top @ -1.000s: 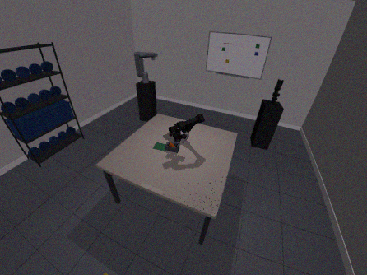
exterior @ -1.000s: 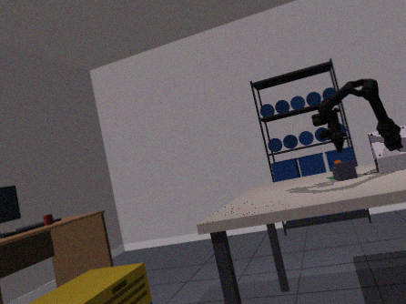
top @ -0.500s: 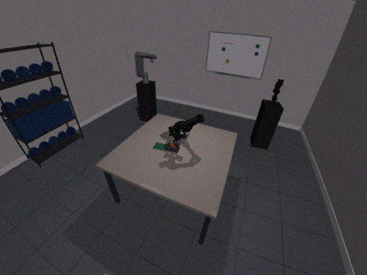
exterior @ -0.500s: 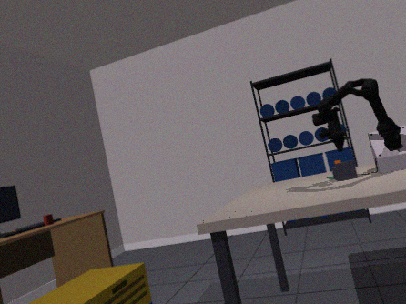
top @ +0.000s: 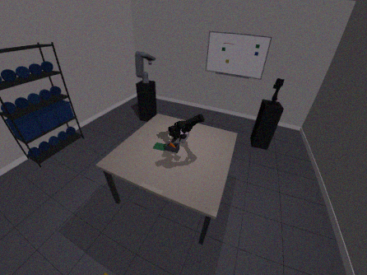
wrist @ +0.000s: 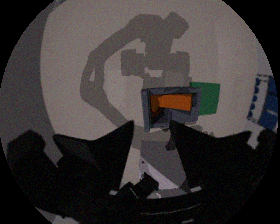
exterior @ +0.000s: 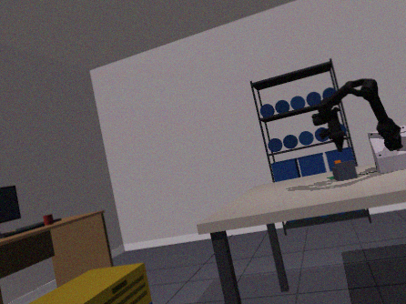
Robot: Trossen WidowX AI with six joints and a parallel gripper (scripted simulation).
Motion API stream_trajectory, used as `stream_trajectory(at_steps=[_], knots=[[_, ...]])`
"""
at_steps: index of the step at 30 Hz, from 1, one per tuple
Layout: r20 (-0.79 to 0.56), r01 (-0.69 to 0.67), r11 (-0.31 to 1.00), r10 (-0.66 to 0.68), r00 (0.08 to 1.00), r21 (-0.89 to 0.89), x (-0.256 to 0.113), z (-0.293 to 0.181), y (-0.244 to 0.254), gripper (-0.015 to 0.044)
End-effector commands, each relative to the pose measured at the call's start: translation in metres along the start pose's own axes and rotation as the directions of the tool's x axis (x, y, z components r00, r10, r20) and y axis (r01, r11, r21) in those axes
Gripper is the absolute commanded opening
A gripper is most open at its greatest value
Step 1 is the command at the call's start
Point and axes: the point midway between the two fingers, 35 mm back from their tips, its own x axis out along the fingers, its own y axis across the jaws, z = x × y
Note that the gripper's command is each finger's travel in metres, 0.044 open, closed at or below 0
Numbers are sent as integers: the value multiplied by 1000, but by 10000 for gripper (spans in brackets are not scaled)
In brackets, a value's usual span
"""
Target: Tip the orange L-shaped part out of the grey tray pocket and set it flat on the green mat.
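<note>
Robotics lab, whiteboard (top: 239,54) hanging on wall, 2 black pedestals (top: 146,100) (top: 267,124) bearing robot arms, rack (top: 63,74) (exterior: 291,76) holding blue bins, desk (exterior: 82,247) supporting a monitor (exterior: 8,204).
</note>
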Motion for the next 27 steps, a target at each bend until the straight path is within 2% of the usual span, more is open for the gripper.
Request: stream_trajectory(at_steps=[1,3,6,10,13,14,27], knots=[[1,4,985,-4,1000,172,-1,4,-9,280],[0,5,932,-6,1000,362,-2,6,-18,280],[-2,7,772,-7,1000,636,-3,10,-32,280],[-5,8,441,-8,1000,897,-4,14,-52,280],[-7,8,158,-8,1000,987,-4,16,-66,280],[-7,8,106,-8,1000,994,-4,16,-69,280],[-7,8,89,-8,1000,996,3,17,-70,280]])
